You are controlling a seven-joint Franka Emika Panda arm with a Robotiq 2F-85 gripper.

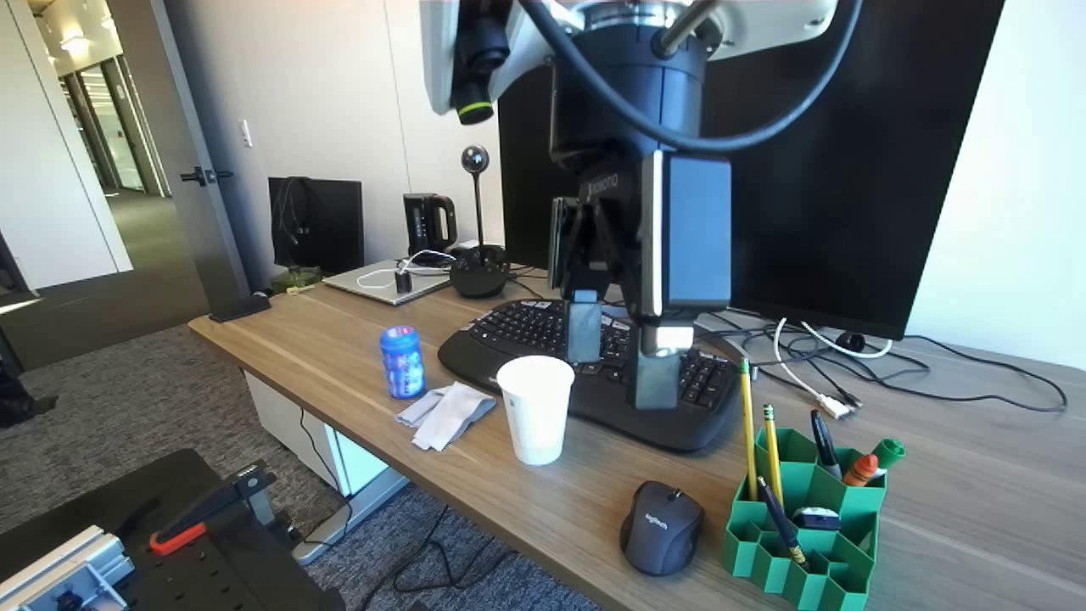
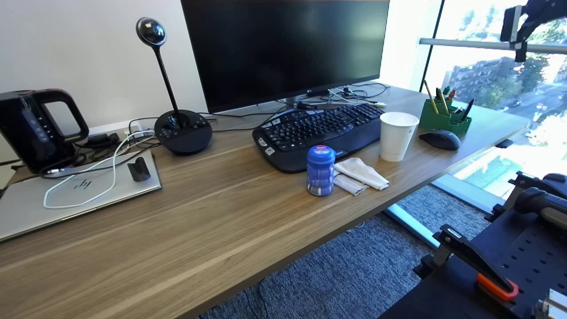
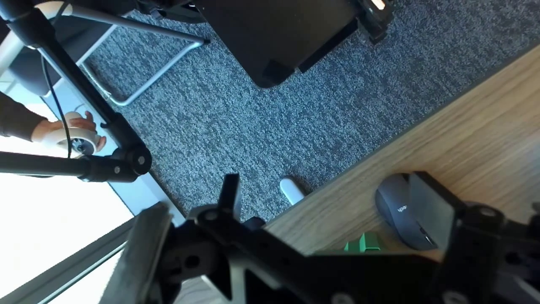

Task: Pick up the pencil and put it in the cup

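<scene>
An end effector (image 1: 620, 356), jaws wide, hangs at center in an exterior view, yellow pencils (image 1: 748, 424) in a green pencil holder (image 1: 859, 513) lower right; in an exterior view, a white disposable cup (image 2: 397, 137) stands right of center; in wrist view, a computer mouse (image 3: 394, 211), lower right

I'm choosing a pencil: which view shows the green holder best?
An exterior view: the holder is large, its compartments visible. An exterior view also has the holder, but smaller. The wrist view shows only a bit of it, beside the gripper.
</scene>
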